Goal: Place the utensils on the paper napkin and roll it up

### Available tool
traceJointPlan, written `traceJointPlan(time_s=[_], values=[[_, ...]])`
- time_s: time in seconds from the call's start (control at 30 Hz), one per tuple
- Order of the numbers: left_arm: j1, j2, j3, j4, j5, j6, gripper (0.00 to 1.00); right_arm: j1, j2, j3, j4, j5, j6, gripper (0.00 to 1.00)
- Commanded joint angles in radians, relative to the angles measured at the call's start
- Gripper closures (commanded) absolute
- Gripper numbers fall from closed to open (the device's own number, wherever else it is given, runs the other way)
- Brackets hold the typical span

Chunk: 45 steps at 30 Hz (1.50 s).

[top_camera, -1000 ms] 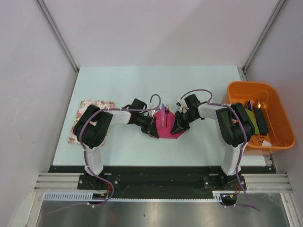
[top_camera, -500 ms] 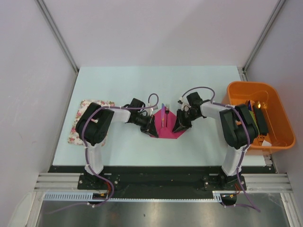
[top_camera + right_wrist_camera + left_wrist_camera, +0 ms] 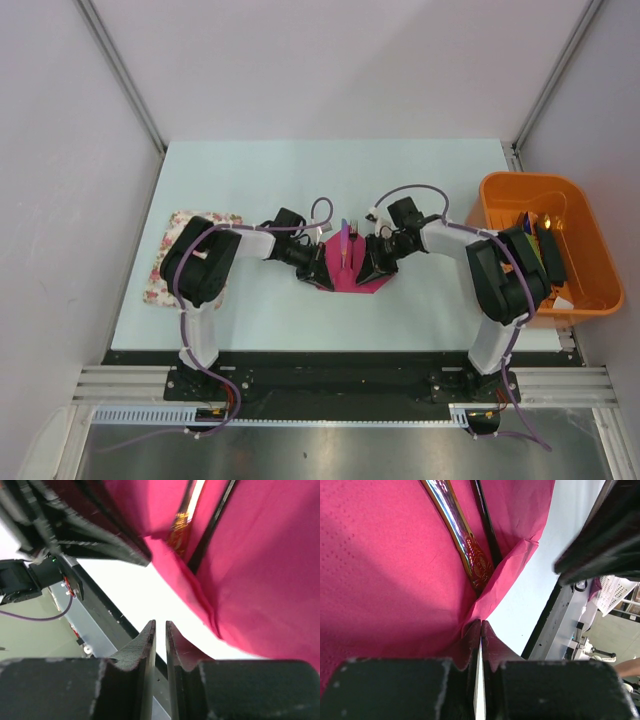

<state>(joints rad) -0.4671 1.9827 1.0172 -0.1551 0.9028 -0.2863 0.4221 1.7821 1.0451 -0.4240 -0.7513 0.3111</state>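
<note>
The magenta paper napkin lies at the table's middle with its sides lifted. The utensils lie along its middle: a purple one with a pale end beside thinner ones. In the left wrist view an iridescent handle and a thin black stick rest on the napkin. My left gripper is shut on the napkin's left edge, which is folded up. My right gripper is at the napkin's right side, jaws nearly together with nothing between them, beside the napkin.
An orange tub with green and black clutter stands at the right edge. A floral cloth mat lies at the left, partly under my left arm. The left arm's black body fills the right wrist view's upper left.
My right gripper has moved left and up. My left gripper keeps its hold on the left edge and has barely moved.
</note>
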Motion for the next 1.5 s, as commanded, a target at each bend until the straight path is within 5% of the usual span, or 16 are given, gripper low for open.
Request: traceJointPlan(time_s=[0.0,0.5,0.9,1.47], values=[[0.018,0.018,0.0,0.016,-0.039,0.016,0.93,-0.002,0.068,0.004,0.062,-0.019,0.014,0.83],[0.03,0.016,-0.011,0.028,-0.033,0.009,0.93,0.006,0.172,0.041,0.036,0.133,-0.003,0.85],[0.033,0.018,-0.012,0.034,-0.031,-0.002,0.95,0.063,0.068,0.073,0.001,0.063,-0.012,0.89],[0.036,0.024,-0.019,0.034,-0.041,0.003,0.96,0.033,0.146,0.046,0.011,0.086,-0.035,0.93]])
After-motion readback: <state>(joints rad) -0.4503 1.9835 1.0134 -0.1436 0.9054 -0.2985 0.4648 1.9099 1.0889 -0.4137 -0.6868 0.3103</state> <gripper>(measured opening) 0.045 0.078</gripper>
